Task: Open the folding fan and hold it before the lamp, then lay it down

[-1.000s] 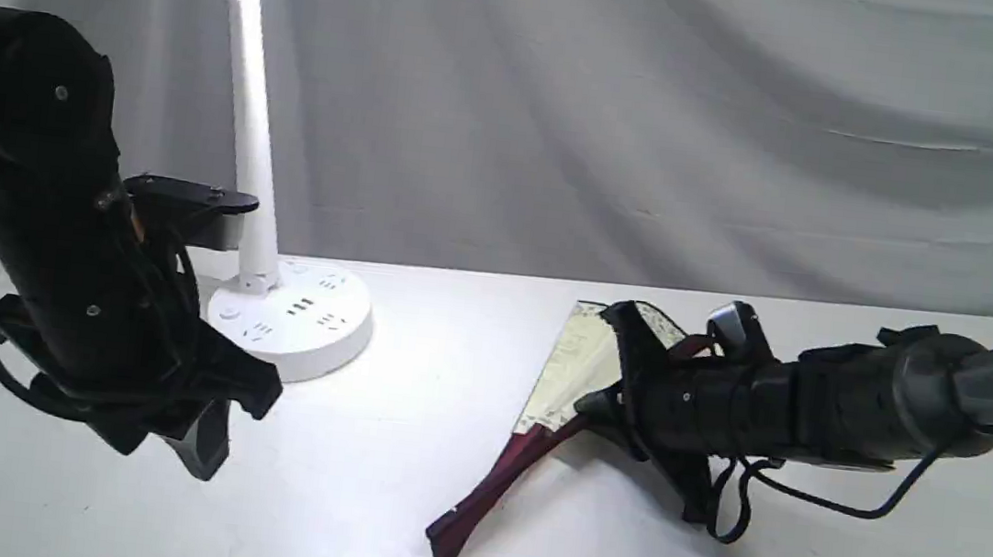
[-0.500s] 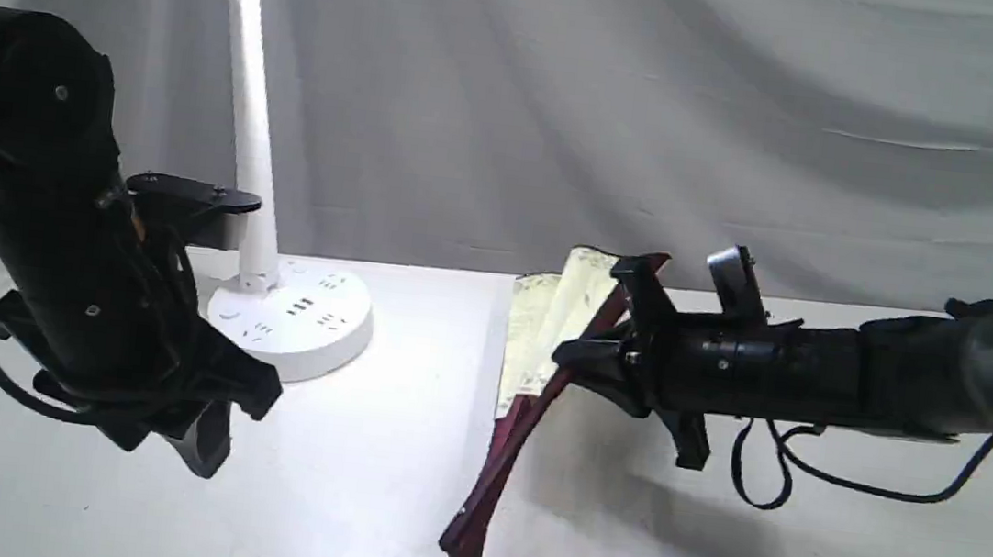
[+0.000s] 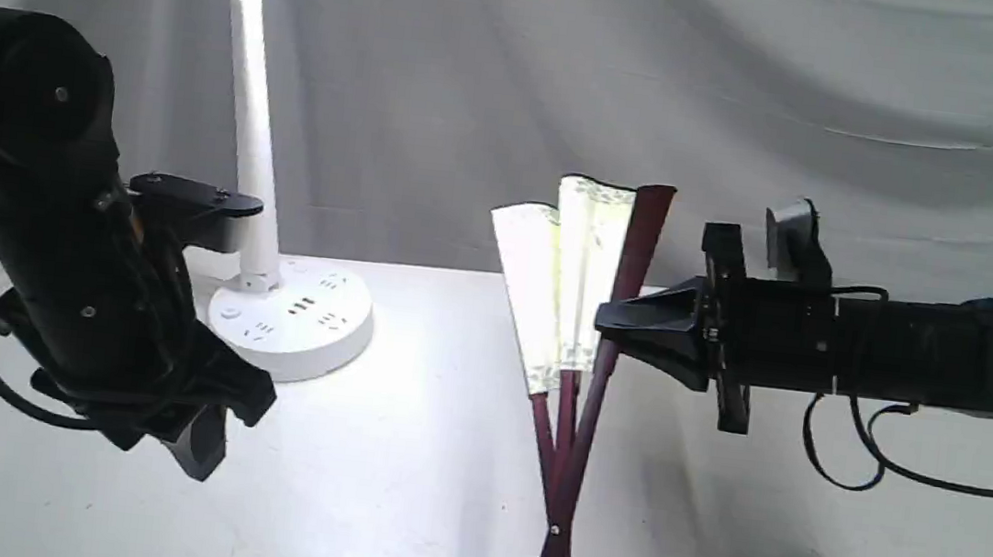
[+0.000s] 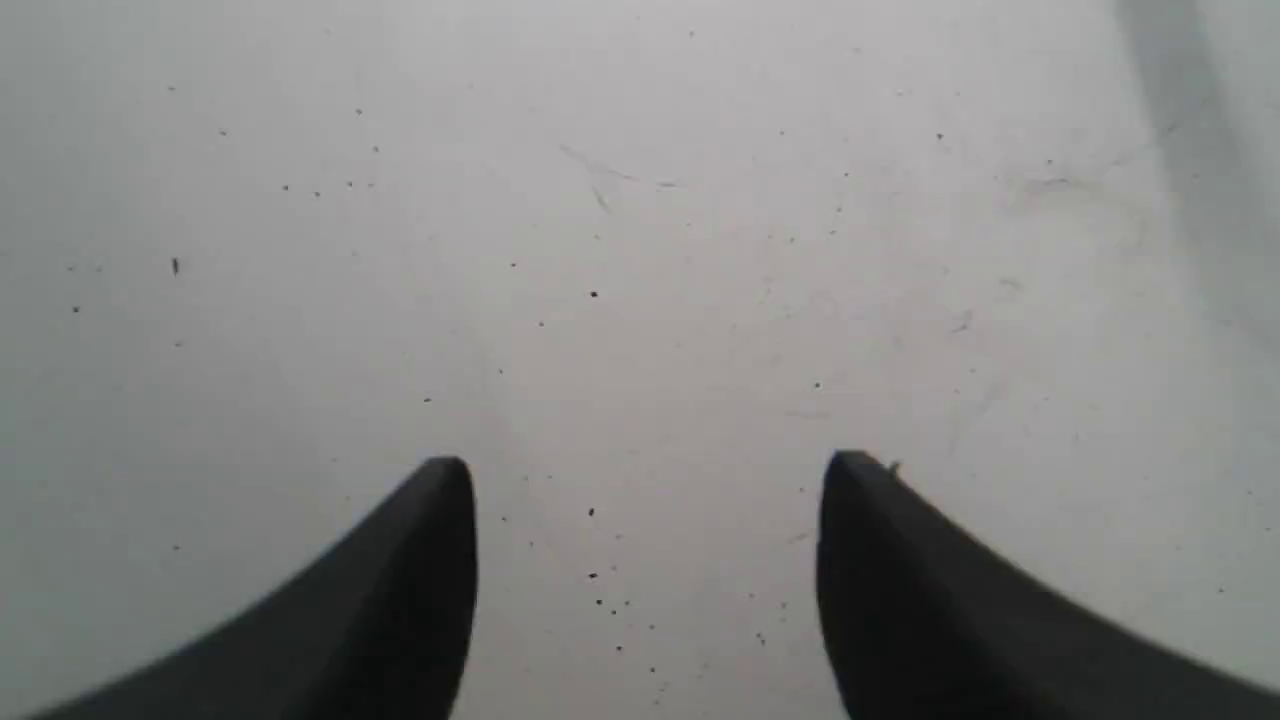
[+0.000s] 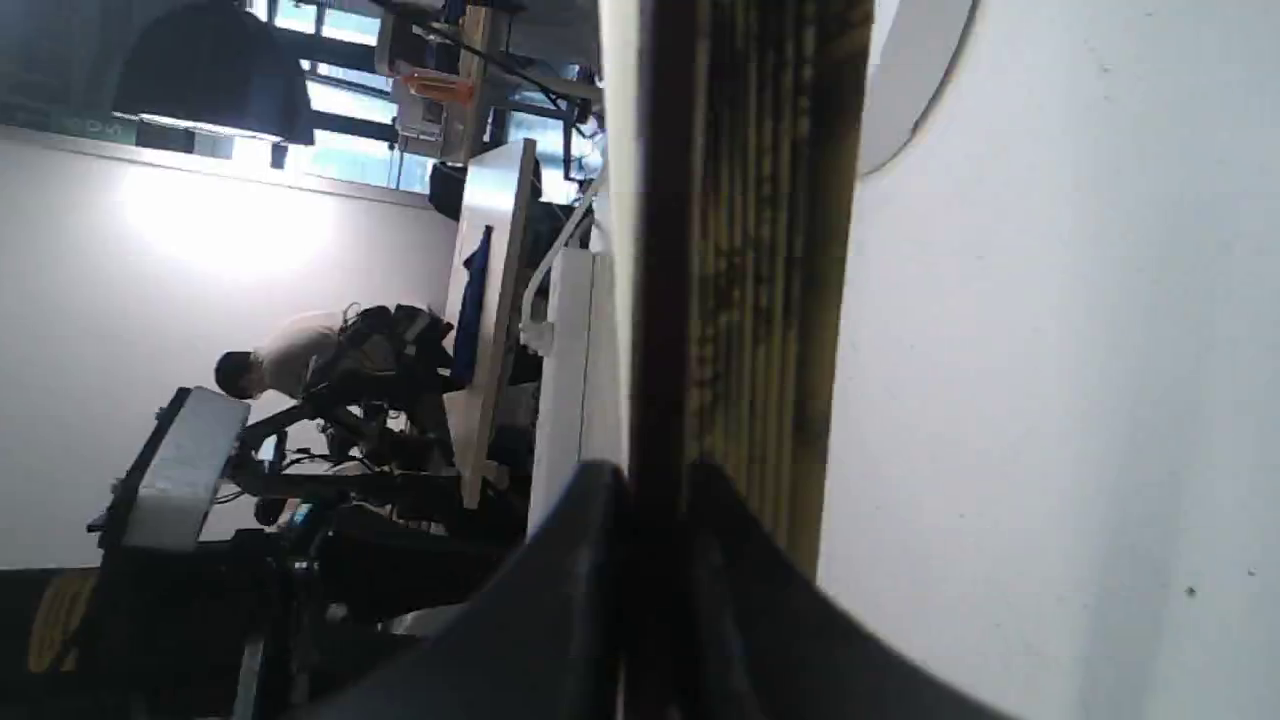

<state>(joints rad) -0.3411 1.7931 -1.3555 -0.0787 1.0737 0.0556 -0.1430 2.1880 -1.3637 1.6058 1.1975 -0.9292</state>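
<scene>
The right pincer [image 3: 613, 329] is clamped on the folding fan [image 3: 585, 269], its two dark tapered jaws pressed together on the maroon outer guard about halfway up; the right wrist view shows that dark wooden strip running straight between the jaw tips. The fan stands nearly upright and only partly spread. Two cream pleated sections lean out to the left of the gripped guard, brightly lit and matte, with a speckled border along their top edge, and thin maroon ribs narrow down to a pivot close to the near edge of the table [image 3: 398, 508]. Whether that lower tip touches the surface cannot be told. The lamp [image 3: 249, 133] is to the left and farther back. It is smooth white plastic, with a round base carrying sockets, a slim stem and a long flat bar head reaching right, high over the table. The fan is well apart from the lamp base, with a bare lit stretch of matte white tabletop between them. The left pincer [image 3: 197, 445] hangs over the near left of the table, its black curved jaws spread wide with only lightly speckled tabletop showing between them. A grey cloth backdrop [image 3: 754, 112] hangs in soft folds behind the far table edge.
</scene>
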